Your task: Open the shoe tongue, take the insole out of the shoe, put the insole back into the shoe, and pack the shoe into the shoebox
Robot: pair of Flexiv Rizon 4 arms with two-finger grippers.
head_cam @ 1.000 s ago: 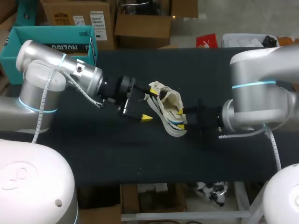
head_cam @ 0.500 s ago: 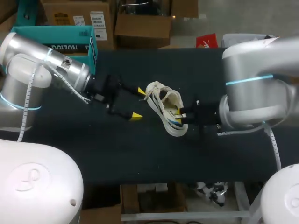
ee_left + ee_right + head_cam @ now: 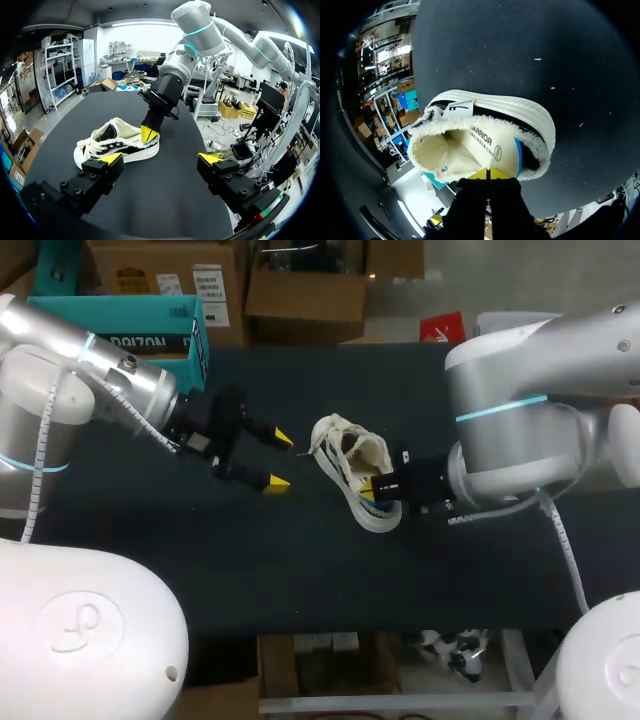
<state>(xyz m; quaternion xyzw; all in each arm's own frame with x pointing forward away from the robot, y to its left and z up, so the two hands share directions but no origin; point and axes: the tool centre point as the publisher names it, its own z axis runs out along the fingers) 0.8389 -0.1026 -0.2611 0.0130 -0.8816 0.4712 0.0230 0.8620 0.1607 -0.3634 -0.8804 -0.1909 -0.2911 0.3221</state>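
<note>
Black table: white fleece-lined shoe at mid-table, sole down, laces loose, heel toward right arm. Right gripper at heel rim, yellow tips pressed together against fleece collar; cannot tell if anything is pinched between them. Left gripper just beside toe end, apart from shoe, fingers spread wide, nothing between. Teal shoebox at far left corner, behind left arm.

Black table, white fleece-lined shoe lying near its middle
</note>
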